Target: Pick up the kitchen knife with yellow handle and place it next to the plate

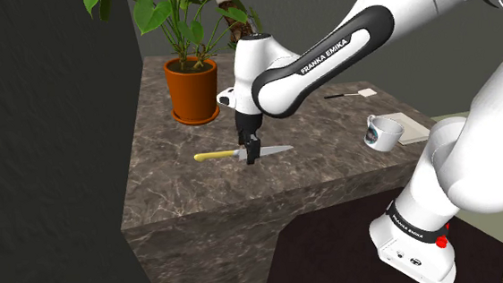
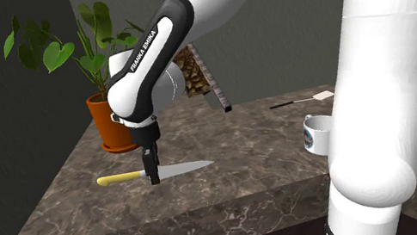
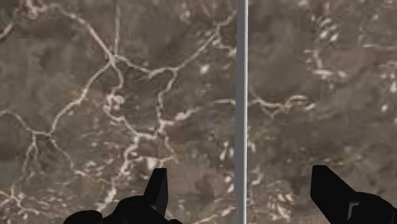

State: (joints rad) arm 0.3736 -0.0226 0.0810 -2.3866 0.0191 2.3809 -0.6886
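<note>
Jaws are standing wide apart; gripper (image 3: 239, 170) is hanging low, knife (image 1: 228, 154) blade btwn them, not touching. Knife is lying flat on marble table (image 1: 182, 203), handle pointing to 9 o'clock in shoulder view. Mug (image 1: 384, 132) is sitting at 3 o'clock.

Counter (image 3: 95, 95) under the fingers (image 3: 157, 188): dark brown stone, marble look, pale cream veins branching through it, smooth face, low sheen. Between the fingers, the knife blade (image 3: 241, 95): plain pale grey, metal look, smooth and even, no glint. Its handle (image 1: 213, 155), off to one side of the fingers, is flat yellow and smooth; material unclear. The gripper (image 1: 252, 157) is black and matt, with a thin pale highlight on one finger's edge. The arm (image 1: 474, 149) shell is white, smooth, softly glossy — plastic look. Well beyond the fingers: pot (image 1: 192, 90) orange, matt, earthenware look; mug (image 1: 384, 133) white — glossy.
</note>
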